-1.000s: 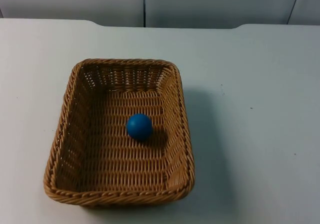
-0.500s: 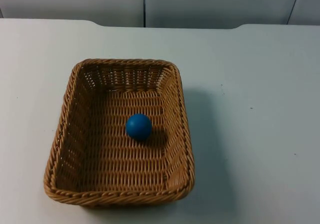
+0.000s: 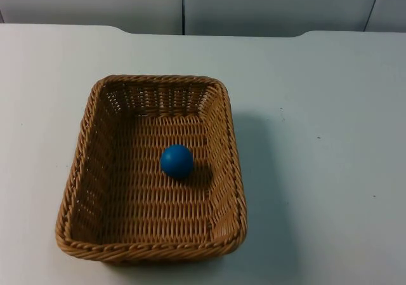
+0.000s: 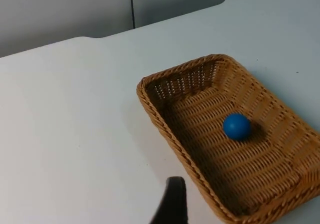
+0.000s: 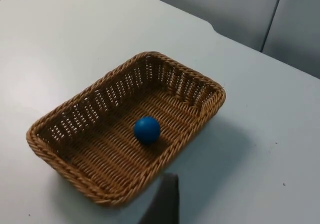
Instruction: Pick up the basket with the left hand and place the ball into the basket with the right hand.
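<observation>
Unmarked blue ball lies inside woven basket, both without writing.

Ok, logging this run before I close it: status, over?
Ball in basket, basket flat on table. Left tool above table beside basket, right tool above table near basket rim. Both holding nothing. Nothing in the way.

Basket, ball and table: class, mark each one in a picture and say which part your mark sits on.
wicker basket (image 3: 152, 252), top view, on its braided near rim.
blue ball (image 3: 176, 160), top view, on the middle of the ball.
white table (image 5: 65, 39), right wrist view, on bare surface beside the basket.
</observation>
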Tool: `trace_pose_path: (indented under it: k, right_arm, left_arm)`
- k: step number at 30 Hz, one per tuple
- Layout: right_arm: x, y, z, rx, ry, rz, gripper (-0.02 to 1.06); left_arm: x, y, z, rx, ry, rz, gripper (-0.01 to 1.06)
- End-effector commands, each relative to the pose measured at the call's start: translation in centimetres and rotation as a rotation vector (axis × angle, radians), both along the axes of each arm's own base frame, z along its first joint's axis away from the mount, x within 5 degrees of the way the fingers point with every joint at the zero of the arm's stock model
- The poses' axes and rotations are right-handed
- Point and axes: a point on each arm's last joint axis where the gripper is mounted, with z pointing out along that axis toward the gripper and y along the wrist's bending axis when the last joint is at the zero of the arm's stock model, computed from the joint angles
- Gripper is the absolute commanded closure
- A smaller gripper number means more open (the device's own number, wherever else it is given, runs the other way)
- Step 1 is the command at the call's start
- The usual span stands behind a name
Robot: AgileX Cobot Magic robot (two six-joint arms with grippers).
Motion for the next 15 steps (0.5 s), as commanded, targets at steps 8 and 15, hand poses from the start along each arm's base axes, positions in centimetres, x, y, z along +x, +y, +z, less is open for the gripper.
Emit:
trace_pose_path:
  k: [8,15]
  right_arm:
    - [-2.9,-2.3,-0.7,-0.034,0.065,-0.009,0.27]
    - [-5.3,-4.2,-2.0,0.009,0.057,-0.023,0.27]
  left_arm:
    - [-3.1,1.5,-1.1,0.014,0.017,0.087,0.32]
    - [-5.4,2.5,-1.8,-0.005,-0.016,0.149,0.32]
